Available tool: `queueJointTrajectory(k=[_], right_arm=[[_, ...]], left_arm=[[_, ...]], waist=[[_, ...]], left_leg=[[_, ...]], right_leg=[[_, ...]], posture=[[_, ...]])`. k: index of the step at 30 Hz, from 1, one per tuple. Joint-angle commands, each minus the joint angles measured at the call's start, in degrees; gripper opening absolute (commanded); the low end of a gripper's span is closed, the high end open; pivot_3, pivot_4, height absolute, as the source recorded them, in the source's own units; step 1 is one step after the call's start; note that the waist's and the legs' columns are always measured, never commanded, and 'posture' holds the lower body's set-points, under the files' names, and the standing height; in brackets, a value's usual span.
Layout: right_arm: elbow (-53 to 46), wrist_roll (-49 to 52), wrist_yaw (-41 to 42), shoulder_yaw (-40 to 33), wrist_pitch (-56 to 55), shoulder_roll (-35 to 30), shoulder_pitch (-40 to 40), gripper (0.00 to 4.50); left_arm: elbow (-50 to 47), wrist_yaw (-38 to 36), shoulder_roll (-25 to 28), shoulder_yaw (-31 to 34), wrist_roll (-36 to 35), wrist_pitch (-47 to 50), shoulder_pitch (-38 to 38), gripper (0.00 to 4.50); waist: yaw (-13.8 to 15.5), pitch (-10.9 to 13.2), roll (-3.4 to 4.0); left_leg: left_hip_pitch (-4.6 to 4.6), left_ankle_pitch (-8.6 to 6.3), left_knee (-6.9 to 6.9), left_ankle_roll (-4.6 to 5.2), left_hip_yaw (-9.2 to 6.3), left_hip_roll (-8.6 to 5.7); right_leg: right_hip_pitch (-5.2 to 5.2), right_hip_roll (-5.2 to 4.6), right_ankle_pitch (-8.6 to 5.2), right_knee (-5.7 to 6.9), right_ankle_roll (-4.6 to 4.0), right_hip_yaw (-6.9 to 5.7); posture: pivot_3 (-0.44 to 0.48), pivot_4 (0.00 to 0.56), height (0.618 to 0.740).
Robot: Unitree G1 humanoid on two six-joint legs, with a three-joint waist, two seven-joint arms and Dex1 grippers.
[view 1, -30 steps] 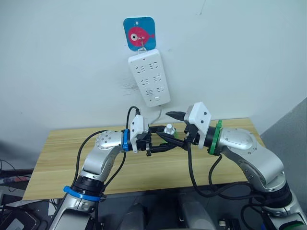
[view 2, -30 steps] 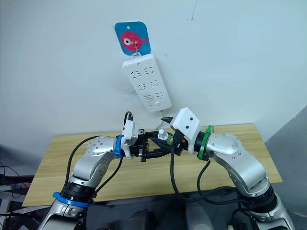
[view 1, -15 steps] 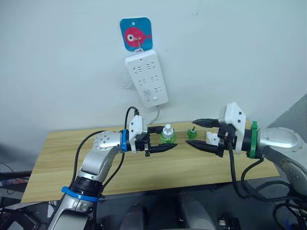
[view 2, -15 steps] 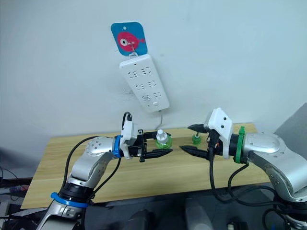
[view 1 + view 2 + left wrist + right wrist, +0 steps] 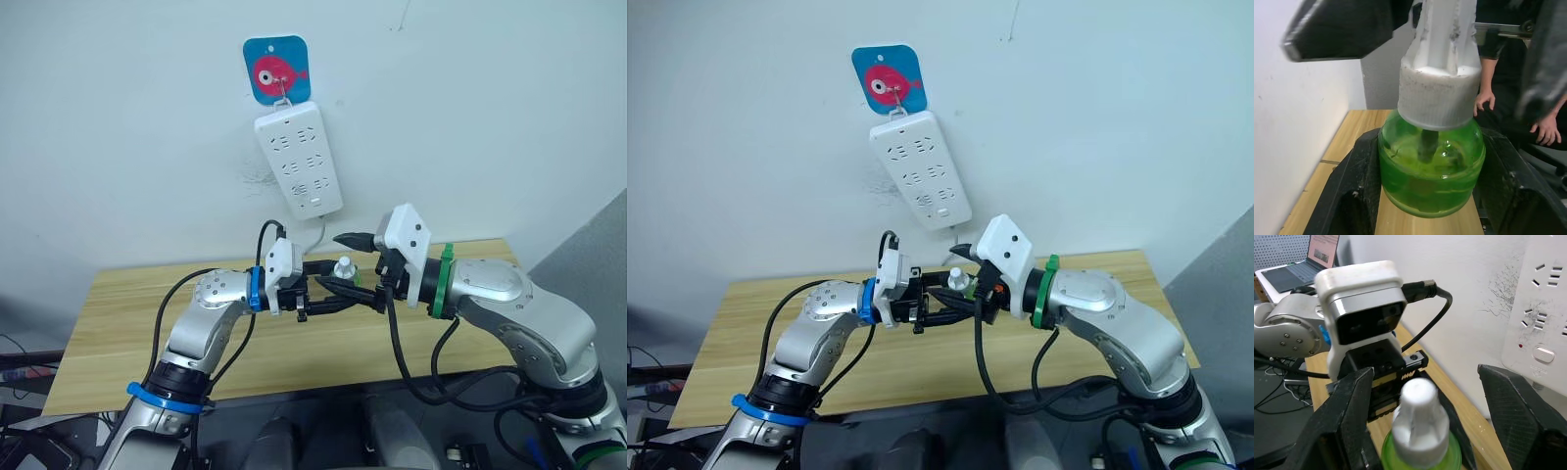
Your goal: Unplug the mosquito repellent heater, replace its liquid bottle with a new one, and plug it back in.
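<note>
Now my left gripper [image 5: 328,286] grips the green bottle [image 5: 1431,166]. My right gripper [image 5: 1422,421] is spread wide around its cap [image 5: 1419,423]. Nothing is plugged into the strip [image 5: 299,157] yet.

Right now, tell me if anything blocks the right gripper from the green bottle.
Nothing visible does. The right gripper is open, a finger on either side of the green bottle's white cap, which the left gripper holds.

Head views: bright, even, diffuse light; wall [image 5: 470,117] evenly lit w/ faint vignetting toward corners, sharp throughout. Soft shadow under power strip [image 5: 299,159], lower right. Left wrist view: bottle [image 5: 1431,169] sharp, small glints on green glass; dark shape upper left blurred. Right wrist view: near fingers [image 5: 1520,406] soft, background laptop defocused.
</note>
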Motion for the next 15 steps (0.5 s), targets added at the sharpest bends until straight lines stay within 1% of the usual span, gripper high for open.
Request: queueJointTrajectory(k=[1,6,11,13,15], right_arm=[[-0.7,0.4,1.7,-3.8,-0.7,-2.8,0.6,3.53],[-1.8,4.3,5.7,-10.3,1.3,-9.7,4.3,3.53],[-3.5,9.7,11.5,-16.8,2.6,-17.6,8.2,3.53],[-3.9,11.8,12.9,-18.2,2.9,-19.1,8.1,3.53],[-4.3,14.9,12.7,-18.7,3.5,-18.6,6.6,3.53]], left_arm=[[-2.1,-0.3,0.3,0.3,-0.2,-0.9,0.2,2.30],[-2.7,0.3,0.5,0.3,-0.3,-0.5,0.6,2.30],[-2.8,0.4,0.7,0.3,-0.4,-0.3,0.7,2.30],[-2.6,0.3,0.8,0.4,-0.4,-0.5,0.7,2.30],[-2.3,0.2,0.8,0.3,-0.3,-0.6,0.6,2.30]], waist=[[0.0,0.0,0.01],[0.0,0.0,0.01],[0.0,0.0,0.01],[0.0,0.0,0.01],[-0.2,0.0,0.01]], left_leg=[[0.01,0.00,0.00,0.00,0.00,0.00],[-0.01,0.00,-0.01,0.01,-0.01,0.00],[0.00,0.00,0.00,0.01,0.19,-0.01],[0.02,-0.01,-0.01,0.01,0.21,0.01],[0.02,-0.01,-0.01,0.01,0.23,0.03]], right_leg=[[0.00,0.00,0.00,0.00,0.00,0.00],[0.00,0.00,0.00,-0.01,0.01,-0.02],[0.02,0.02,-0.01,-0.02,0.01,-0.01],[0.02,0.05,-0.01,-0.01,0.01,-0.01],[0.02,0.08,-0.01,0.00,0.01,0.01]], posture=[[-0.178,0.138,0.740],[-0.177,0.141,0.740],[-0.180,0.142,0.740],[-0.182,0.142,0.740],[-0.182,0.142,0.740]])
